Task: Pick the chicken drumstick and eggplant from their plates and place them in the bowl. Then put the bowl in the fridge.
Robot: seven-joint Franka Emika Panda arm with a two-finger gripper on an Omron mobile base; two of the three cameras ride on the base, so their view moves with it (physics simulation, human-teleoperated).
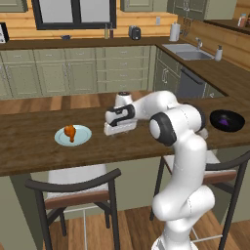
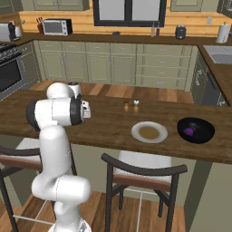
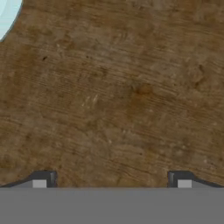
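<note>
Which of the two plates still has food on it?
The pale blue plate, with the chicken drumstick lying on it. The cream-white plate with the tan centre is bare; the eggplant already sits in the black bowl.

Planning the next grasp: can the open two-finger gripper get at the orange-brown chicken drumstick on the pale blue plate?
Probably yes: the gripper hangs open beside the pale blue plate, and nothing stands between it and the drumstick.

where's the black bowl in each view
Left base view: black bowl at far right on the wooden counter, eggplant inside.
Right base view: at right on the counter, right of the cream plate.
Hand view: not in it.
Shared landmark: the counter.
</note>
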